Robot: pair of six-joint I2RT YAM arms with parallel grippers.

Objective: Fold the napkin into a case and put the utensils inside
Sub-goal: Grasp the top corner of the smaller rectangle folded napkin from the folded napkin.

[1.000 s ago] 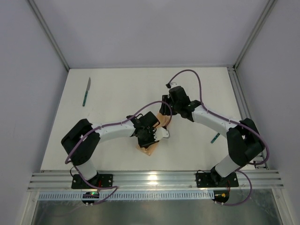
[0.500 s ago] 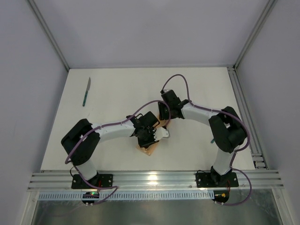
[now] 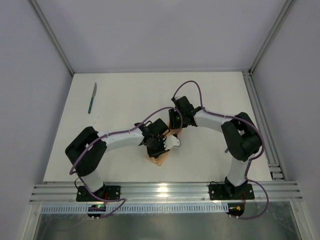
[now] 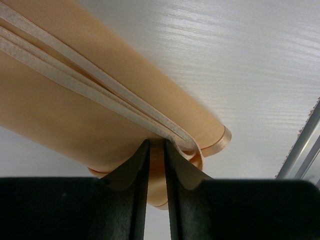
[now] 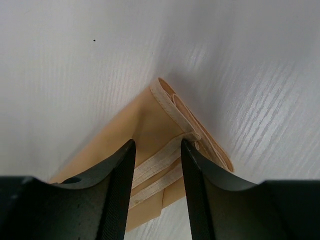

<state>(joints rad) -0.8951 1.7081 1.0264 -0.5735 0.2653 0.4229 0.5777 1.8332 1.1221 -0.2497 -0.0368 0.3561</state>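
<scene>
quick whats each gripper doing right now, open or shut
left gripper: shut, jaws pinching a folded edge of the napkin
right gripper: open, jaws apart over the napkin, holding nothing

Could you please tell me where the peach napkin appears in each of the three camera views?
Top external: the napkin lies near centre, mostly under the left gripper.
Left wrist: upper left to centre, its hems running down into the left gripper.
Right wrist: lower centre, a folded corner inside the open right gripper.
Shared landmark: the white table, in all three views.
</scene>
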